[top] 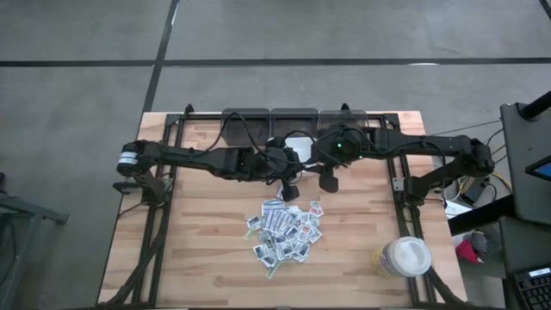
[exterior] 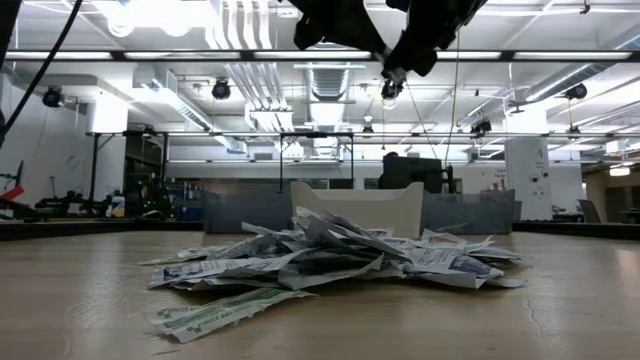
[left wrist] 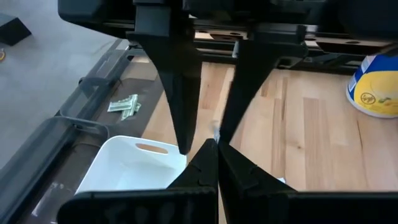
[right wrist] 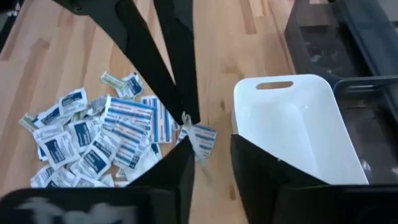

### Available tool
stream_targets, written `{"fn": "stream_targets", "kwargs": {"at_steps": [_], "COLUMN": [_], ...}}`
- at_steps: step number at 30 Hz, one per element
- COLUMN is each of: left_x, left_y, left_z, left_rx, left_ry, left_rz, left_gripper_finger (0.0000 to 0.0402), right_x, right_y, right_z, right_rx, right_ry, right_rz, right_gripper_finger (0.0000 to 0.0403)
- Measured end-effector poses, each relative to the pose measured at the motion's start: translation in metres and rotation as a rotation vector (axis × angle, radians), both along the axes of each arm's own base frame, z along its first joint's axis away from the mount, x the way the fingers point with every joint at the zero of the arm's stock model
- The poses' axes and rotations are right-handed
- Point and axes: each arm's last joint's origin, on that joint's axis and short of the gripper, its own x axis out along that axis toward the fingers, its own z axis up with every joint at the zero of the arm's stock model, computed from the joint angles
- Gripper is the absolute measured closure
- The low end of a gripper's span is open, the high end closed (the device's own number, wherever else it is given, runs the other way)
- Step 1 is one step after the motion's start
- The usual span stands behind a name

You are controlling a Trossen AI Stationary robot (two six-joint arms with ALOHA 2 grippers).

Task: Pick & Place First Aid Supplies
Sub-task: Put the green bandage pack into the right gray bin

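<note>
Overhead, pinches a single packet point(right wrist: 201, 138) with the left tool point(left wrist: 216, 146), fingers pressed together on the packet's upper edge so that it dangles, white with blue print, clear of the bench point(top: 207, 241). Faces that with the right tool point(right wrist: 210, 149), tip to tip, fingers spread and standing one on either side of the hanging packet; cannot tell whether either of them touches it. Holds both tools in the air over the middle of the bench, between the white tray point(right wrist: 292, 124) at the back edge and the heap of first aid supplies point(top: 284, 231) nearer the front. Reaches in with the left arm from the left side and with the right arm from the right side, both stretched across the back of the bench. Has the heap lying loose on the wood: many small flat packets, mostly white with blue stripes or blue blocks of print, piled over one another, with a few greenish ones and a narrow pale strip at its fringe. Sets the tray upright on the bench behind the heap, a slot handle cut in one wall. Stands a round white-lidded jar point(top: 405, 257) near the front right corner, well apart from the heap and from both tools.
</note>
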Motion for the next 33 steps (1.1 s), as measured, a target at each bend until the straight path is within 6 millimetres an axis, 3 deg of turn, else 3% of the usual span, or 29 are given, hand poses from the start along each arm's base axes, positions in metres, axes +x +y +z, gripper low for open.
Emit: {"fn": "stream_targets", "kwargs": {"at_steps": [6,14,18,23,28,33], "left_x": [0.0,0.0,-0.001,-0.008,-0.019,-0.032], "left_y": [0.0,0.001,0.003,0.01,0.014,0.015], "left_z": [0.0,0.0,0.001,0.008,0.012,0.001], "left_rx": [-0.001,0.023,0.138,0.307,0.389,0.289], "left_ry": [-0.001,0.005,0.031,0.054,0.107,0.198], "left_rz": [0.001,0.003,0.057,0.248,0.395,0.435], "left_gripper_finger": [0.0402,0.039,0.0361,0.0313,0.0287,0.0284], "right_x": [-0.002,-0.003,-0.003,-0.007,-0.016,-0.032], "right_y": [0.001,0.001,0.001,-0.001,-0.019,-0.056], "right_z": [0.002,0.004,0.003,0.0,-0.004,-0.002], "right_rx": [-0.004,-0.004,-0.001,-0.037,-0.151,-0.252], "right_ry": [-0.007,-0.016,-0.01,0.044,0.137,0.227], "right_rz": [0.003,0.001,-0.001,-0.073,-0.272,-0.513], "right_gripper_finger": [0.0387,0.0395,0.0395,0.0395,0.0395,0.0395]}}
